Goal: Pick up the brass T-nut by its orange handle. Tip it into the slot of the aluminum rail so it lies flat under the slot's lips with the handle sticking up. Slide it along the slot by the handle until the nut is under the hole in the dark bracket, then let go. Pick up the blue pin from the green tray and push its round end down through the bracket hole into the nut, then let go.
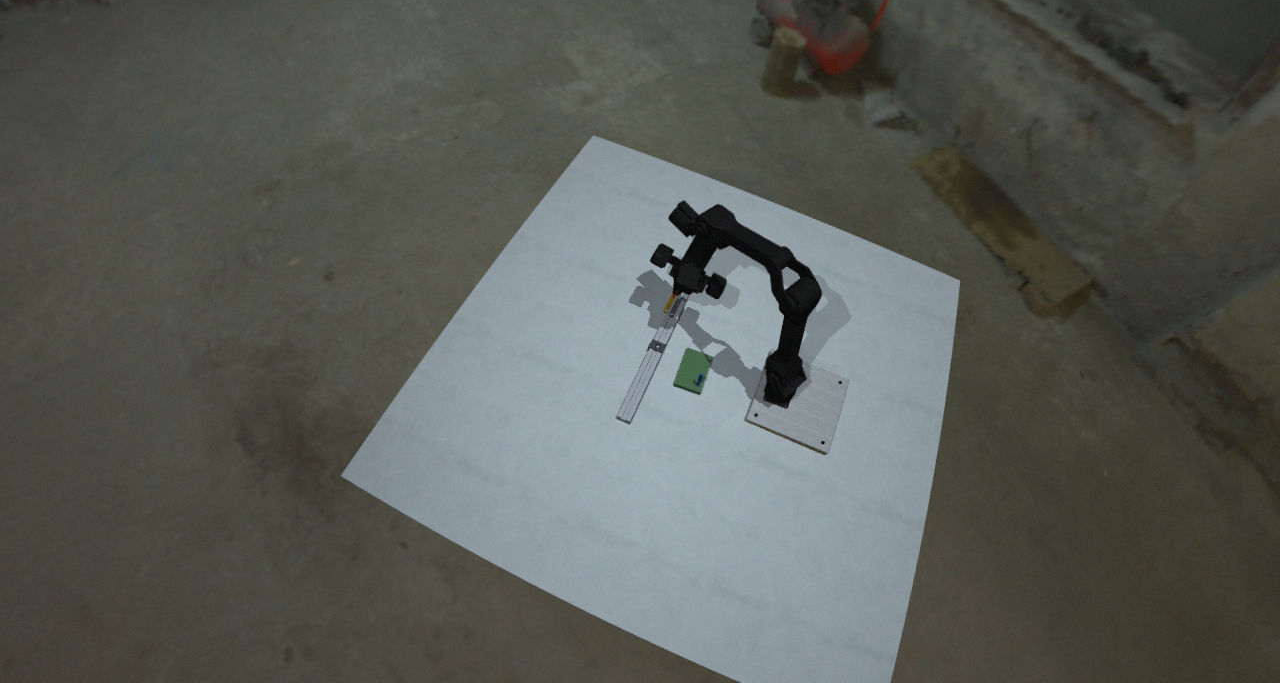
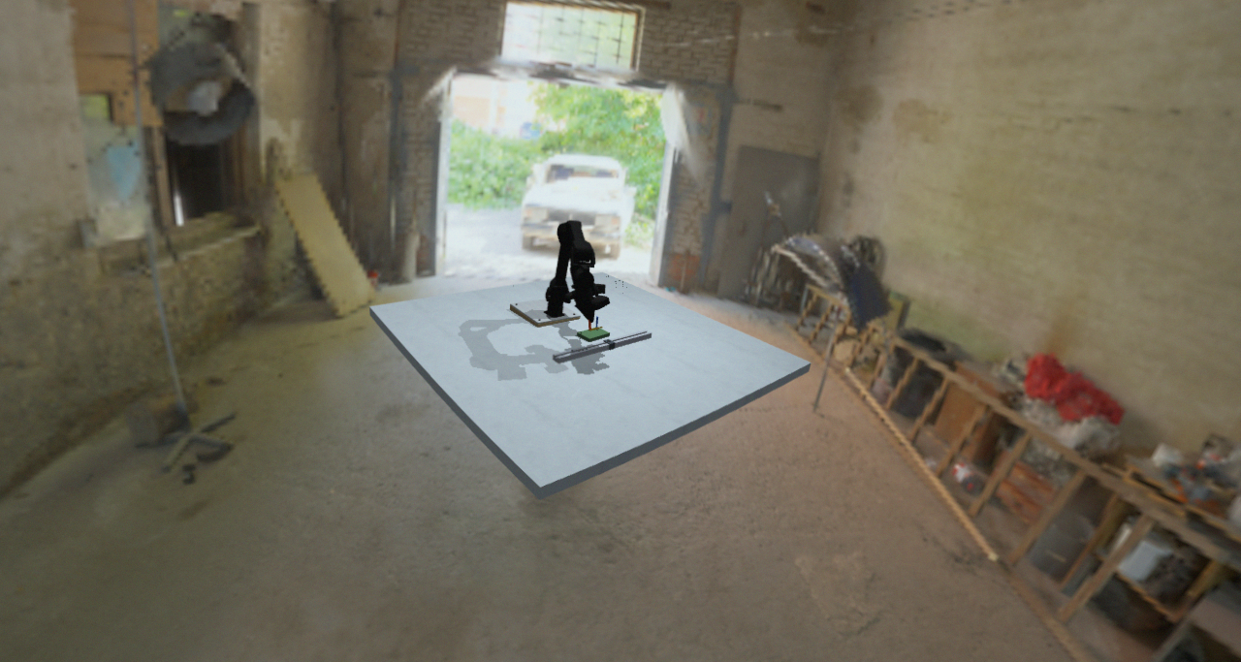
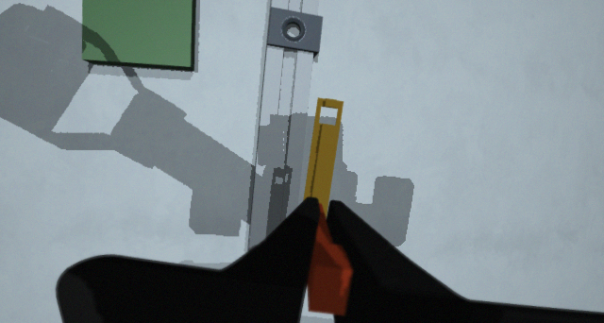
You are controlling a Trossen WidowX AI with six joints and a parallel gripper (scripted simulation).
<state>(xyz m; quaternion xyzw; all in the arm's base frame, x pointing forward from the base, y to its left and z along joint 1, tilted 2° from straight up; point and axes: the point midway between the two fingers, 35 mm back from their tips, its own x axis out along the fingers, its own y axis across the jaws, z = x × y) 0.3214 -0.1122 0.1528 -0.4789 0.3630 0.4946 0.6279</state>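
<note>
At the upper left of the wrist view, the flat green tray (image 1: 689, 367) (image 2: 593, 334) (image 3: 139, 25) is set apart, presumably keeping the pin ready. Rightward, the dark drilled bracket (image 1: 657, 346) (image 2: 610, 344) (image 3: 274, 31) is mounted across the grooved aluminum rail (image 1: 637, 386) (image 2: 583, 351) (image 3: 273, 87). Farther right, the long brass T-nut (image 1: 670, 303) (image 3: 325, 158) is held aloft, its faceted orange handle (image 3: 329, 285) pinched between the black gripper's (image 1: 677, 293) (image 2: 590, 318) (image 3: 325, 204) fingers, likely for tipping slotward.

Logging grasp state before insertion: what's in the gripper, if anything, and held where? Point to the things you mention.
The brass T-nut (image 1: 669, 304) (image 3: 324, 158), held by its orange handle (image 3: 329, 282), which is pinched between the gripper's (image 3: 324, 204) fingertips; the brass part extends beyond them.
</note>
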